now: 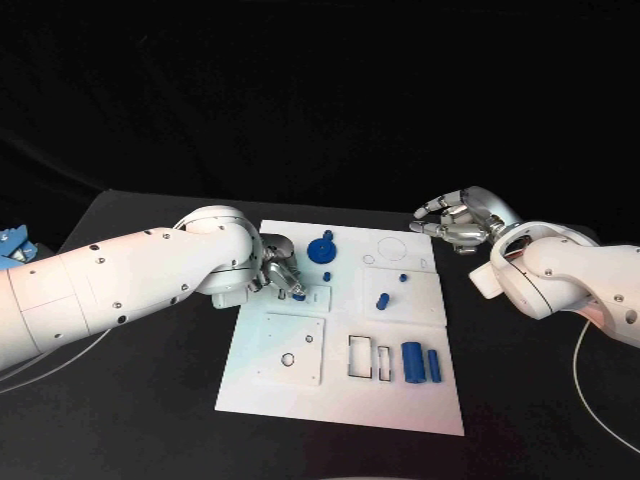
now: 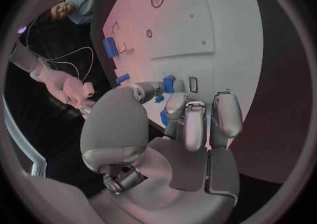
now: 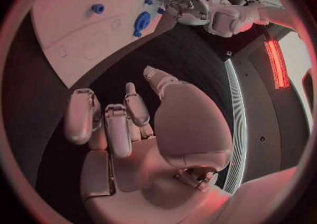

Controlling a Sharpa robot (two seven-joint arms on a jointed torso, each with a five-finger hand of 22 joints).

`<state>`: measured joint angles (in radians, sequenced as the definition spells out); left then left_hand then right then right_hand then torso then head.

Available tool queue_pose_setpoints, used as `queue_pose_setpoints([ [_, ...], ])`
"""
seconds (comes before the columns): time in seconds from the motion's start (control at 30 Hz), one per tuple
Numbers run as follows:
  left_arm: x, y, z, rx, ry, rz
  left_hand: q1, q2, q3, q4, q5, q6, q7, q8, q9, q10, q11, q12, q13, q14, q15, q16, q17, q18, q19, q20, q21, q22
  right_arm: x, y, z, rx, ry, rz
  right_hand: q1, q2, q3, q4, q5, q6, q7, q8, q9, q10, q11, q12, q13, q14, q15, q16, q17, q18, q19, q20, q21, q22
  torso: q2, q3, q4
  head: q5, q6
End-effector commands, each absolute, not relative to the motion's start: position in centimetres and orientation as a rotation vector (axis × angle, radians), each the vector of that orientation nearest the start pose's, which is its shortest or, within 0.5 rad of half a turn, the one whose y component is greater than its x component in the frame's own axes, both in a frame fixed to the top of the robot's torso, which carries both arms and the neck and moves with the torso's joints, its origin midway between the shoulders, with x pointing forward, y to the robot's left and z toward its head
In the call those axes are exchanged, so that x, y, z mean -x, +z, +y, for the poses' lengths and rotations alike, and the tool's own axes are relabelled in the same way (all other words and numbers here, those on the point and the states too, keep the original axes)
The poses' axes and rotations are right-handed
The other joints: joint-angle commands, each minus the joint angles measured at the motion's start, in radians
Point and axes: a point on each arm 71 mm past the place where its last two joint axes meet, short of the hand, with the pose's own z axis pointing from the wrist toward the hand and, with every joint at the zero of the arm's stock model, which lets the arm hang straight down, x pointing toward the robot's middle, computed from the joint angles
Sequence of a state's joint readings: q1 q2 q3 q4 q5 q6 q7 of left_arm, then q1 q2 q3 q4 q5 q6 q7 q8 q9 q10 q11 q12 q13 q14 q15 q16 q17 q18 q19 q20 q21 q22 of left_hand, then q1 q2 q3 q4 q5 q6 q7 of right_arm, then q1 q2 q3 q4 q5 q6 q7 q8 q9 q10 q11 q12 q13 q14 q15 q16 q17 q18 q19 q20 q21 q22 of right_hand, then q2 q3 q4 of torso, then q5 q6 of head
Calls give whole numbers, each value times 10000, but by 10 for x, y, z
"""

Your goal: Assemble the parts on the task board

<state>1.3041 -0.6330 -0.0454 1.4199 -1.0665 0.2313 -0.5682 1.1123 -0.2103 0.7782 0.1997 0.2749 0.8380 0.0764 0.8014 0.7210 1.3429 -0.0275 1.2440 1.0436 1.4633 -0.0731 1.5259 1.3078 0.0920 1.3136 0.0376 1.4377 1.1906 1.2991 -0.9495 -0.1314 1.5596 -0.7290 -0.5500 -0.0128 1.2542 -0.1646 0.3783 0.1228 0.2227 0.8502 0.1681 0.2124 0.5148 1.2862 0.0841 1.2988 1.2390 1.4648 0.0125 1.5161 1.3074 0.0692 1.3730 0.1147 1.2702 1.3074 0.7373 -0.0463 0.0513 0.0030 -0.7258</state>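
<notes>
Left hand [image 1: 273, 272] sits low over the far-left part of the task board [image 1: 407, 400], its fingers curled down around a small blue part [image 1: 297, 294] at the board's left edge. In the left wrist view the fingertips [image 2: 173, 103] close in on that small blue part [image 2: 169, 83], touching it on the white plate [image 2: 218, 18]; whether the piece is lifted or only pressed in place I cannot tell.

Just beyond this hand, farther from the robot, a blue disc-shaped part [image 1: 322, 249] with a knob stands on the board. Off to the hand's right side lie two small blue pegs [image 1: 382, 298], and nearer the robot from there two blue cylinders [image 1: 412, 362] lie side by side next to a rectangular slot [image 1: 362, 356].

Right hand [image 1: 456, 220] hovers off the board's far-right corner, above the black tabletop [image 1: 551, 400], well apart from every part. Its fingers [image 3: 105, 123] are loosely bent and spread, and it holds nothing. From the right wrist view the board [image 3: 73, 28] lies ahead of the palm, with the disc-shaped part [image 3: 141, 22] and a small blue peg [image 3: 98, 8] on it, and the left hand [image 3: 188, 7] working at the board's other side.
</notes>
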Motion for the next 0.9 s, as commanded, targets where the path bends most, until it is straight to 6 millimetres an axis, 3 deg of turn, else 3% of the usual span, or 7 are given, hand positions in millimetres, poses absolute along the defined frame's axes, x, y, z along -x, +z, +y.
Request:
queue_pose_setpoints([
  [0.03,-502,-190,137,-116,-4117,23772,-25,113,1366,-1391,-28,415,-335,41,-2,117,-14,84,77,855,-83,47,1732,-112,63,-18,33,36,-489,-165,-260,-5871,8497,15778,-121,-6,-1,58,41,-3,-19,65,13,-59,-18,-40,-8,663,-37,-50,955,122,-93,2,-47,79,0,-1,2,2,-7],
  [0.9,-505,-192,130,-291,-3946,23982,-516,394,805,-917,-188,639,-461,0,52,292,-112,224,335,877,-173,96,1824,-159,227,-114,78,233,-488,-166,-260,-5858,8512,15807,-137,-15,-5,78,43,-6,-22,82,13,-58,-21,-41,-13,658,-40,-61,933,125,-98,-2,-65,70,-1,-14,7,-34,-4],
])
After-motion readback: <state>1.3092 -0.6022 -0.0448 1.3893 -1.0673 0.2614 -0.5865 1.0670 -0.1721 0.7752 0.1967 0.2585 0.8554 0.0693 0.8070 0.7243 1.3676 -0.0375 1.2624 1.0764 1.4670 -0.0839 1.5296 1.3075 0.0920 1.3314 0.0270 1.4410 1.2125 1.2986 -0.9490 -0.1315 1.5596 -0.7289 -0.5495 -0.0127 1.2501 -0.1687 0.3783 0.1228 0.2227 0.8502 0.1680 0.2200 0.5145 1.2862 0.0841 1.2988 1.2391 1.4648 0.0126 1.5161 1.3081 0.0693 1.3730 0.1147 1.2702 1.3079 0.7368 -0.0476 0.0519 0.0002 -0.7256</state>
